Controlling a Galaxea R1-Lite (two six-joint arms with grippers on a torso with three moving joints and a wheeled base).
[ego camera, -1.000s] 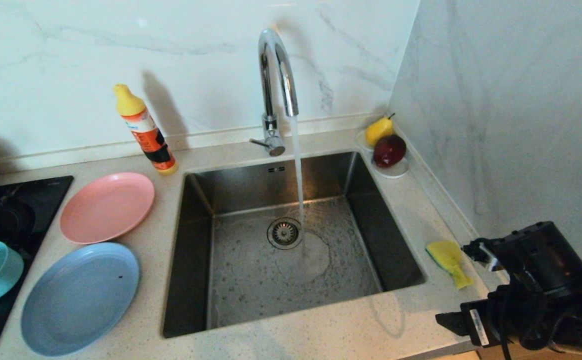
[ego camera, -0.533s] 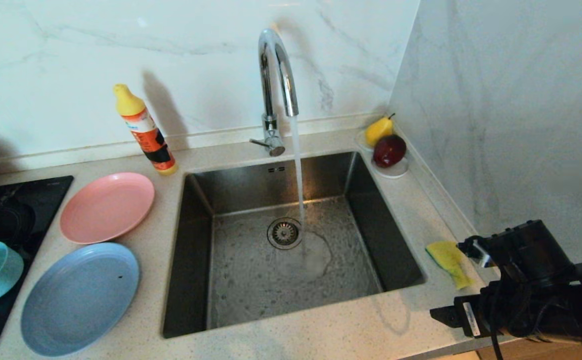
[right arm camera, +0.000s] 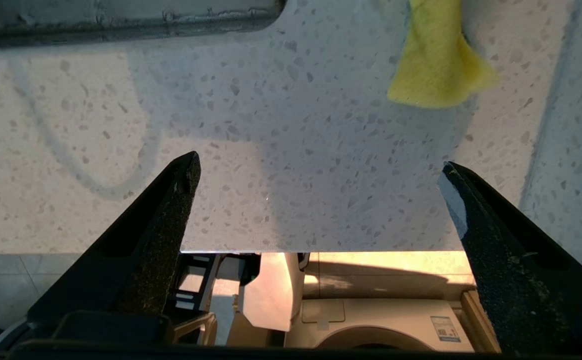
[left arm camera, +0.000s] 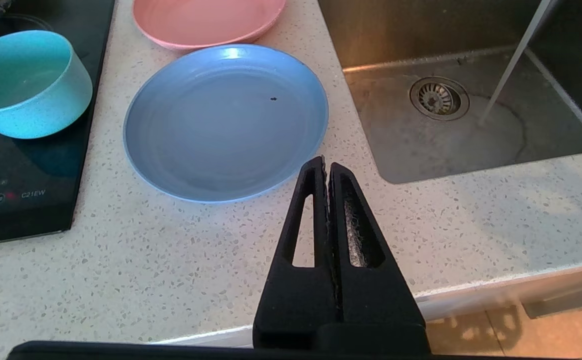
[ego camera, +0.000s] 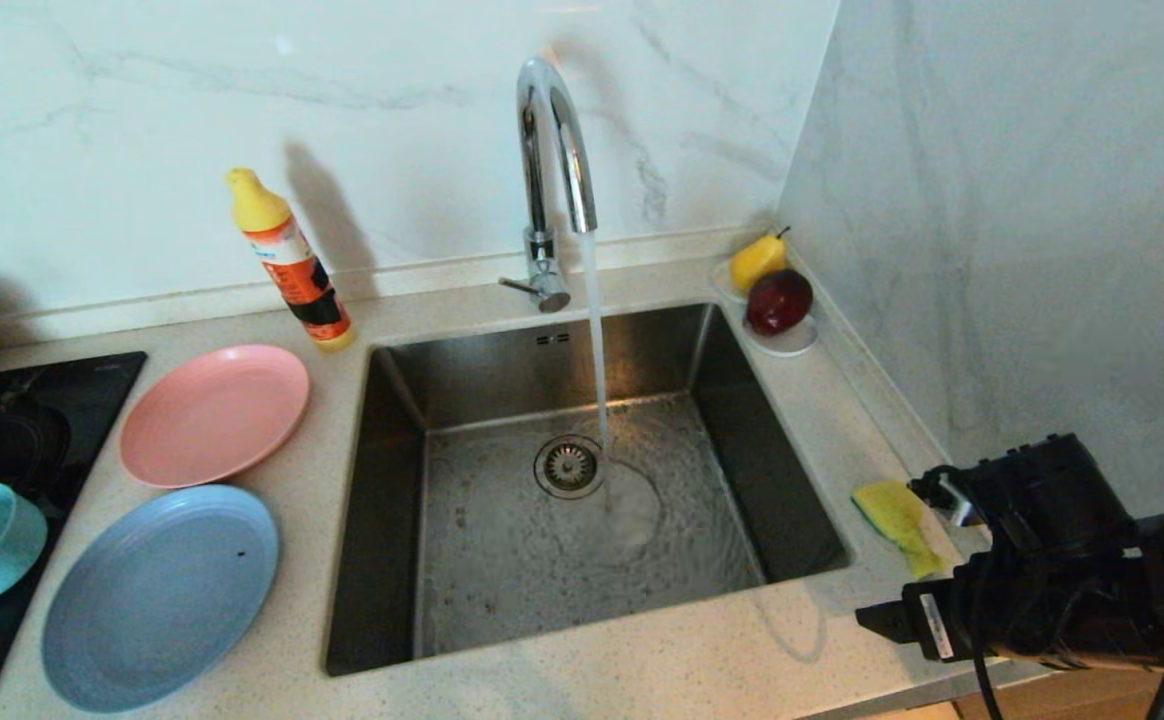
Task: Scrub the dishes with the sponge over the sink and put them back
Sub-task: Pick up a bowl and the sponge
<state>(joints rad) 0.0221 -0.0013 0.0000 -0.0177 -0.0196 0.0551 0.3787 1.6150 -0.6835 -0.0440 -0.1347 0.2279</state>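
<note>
The head camera looked forward and down from above, taking in the whole speckled stone tabletop (ego camera: 642, 670), the square stainless-steel sink (ego camera: 582, 480) and the marble walls. The left wrist camera sat low at the tabletop's front edge, facing the round pale-blue plastic plate (left arm camera: 226, 120) at close range, with the sink's near corner and drain also in frame, both shared with the head view. The right wrist camera hung close above the tabletop's edge, looking down; it shared the soft yellow sponge (right arm camera: 436, 60) with the head view (ego camera: 897, 520).
</note>
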